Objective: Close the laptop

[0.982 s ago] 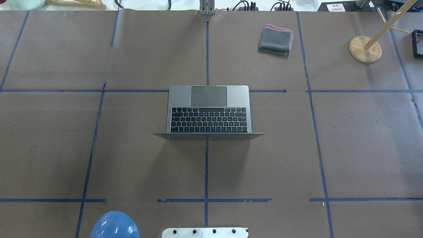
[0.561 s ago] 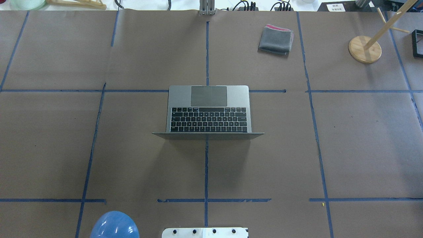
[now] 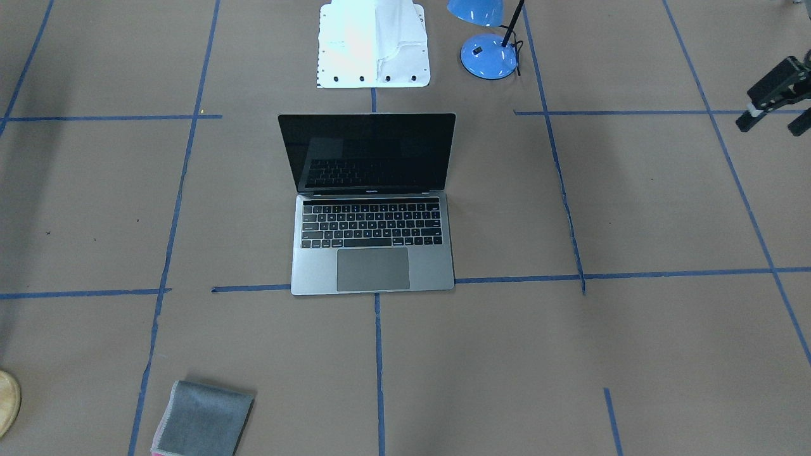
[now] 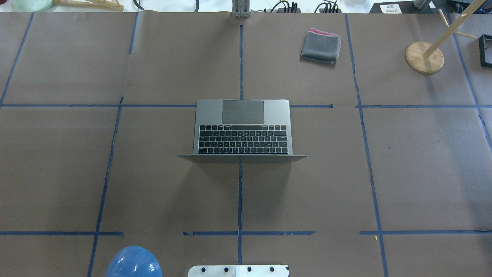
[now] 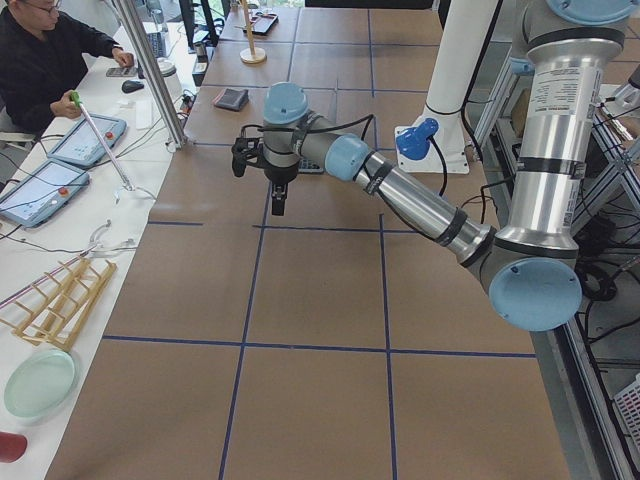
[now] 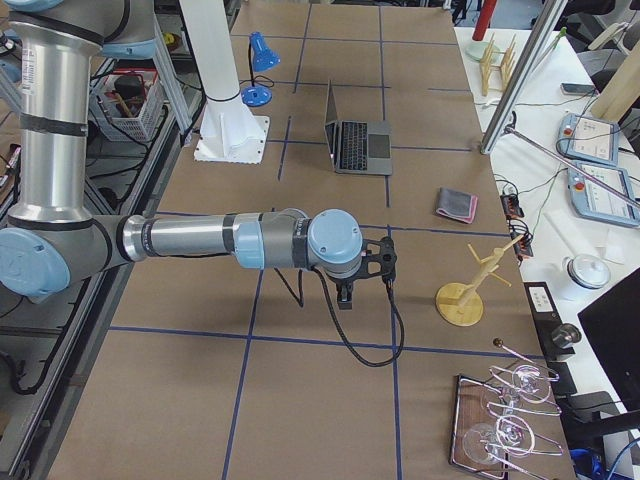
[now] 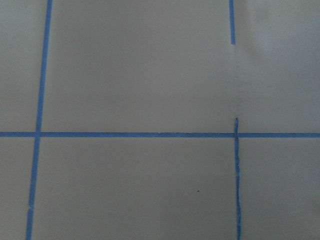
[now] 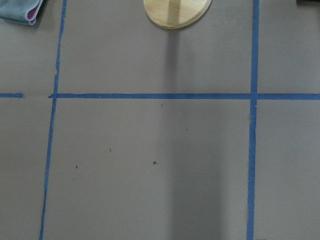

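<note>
Laptop (image 3: 372, 209) sits open at mid-surface (image 3: 570, 348), its black screen plain in the front view; overhead I get only the lid's thin edge. My left end effector (image 3: 768, 126) is cut off at the front view's edge, so I cannot tell its spread. The right end effector (image 6: 385, 270) shows only from the side, its opening equally unreadable.

The grey laptop (image 3: 372, 240) lies open at mid-table, black screen upright, facing the operators' side.
</note>
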Robot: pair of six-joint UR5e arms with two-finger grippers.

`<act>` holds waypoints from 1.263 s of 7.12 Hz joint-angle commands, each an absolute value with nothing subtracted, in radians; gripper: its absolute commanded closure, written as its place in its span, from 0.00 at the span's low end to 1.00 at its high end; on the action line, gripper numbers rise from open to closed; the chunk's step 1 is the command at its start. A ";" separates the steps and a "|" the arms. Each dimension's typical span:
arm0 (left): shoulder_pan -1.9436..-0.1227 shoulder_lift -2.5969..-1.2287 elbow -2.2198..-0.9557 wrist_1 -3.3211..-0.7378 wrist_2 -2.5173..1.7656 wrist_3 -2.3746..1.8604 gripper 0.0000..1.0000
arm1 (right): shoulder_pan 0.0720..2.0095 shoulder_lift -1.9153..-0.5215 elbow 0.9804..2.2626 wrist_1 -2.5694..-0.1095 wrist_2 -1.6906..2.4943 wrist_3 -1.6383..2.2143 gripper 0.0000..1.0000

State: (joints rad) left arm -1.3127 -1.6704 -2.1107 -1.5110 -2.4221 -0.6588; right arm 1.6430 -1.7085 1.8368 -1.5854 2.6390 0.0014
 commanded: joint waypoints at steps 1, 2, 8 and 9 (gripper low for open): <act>-1.183 -1.744 -2.157 -1.570 -2.415 -0.927 0.01 | 1.603 -1.704 1.905 -1.541 2.640 0.133 0.02; -1.104 -1.779 -2.155 -1.654 -2.401 -1.062 0.01 | 1.568 -1.706 1.929 -1.443 2.640 0.281 0.03; -0.766 -1.933 -2.168 -1.818 -2.179 -1.333 0.74 | 1.078 -1.706 2.075 -0.746 2.326 1.233 0.71; -0.711 -1.951 -2.175 -1.804 -2.145 -1.353 0.86 | 1.004 -1.706 2.101 -0.746 2.274 1.258 0.77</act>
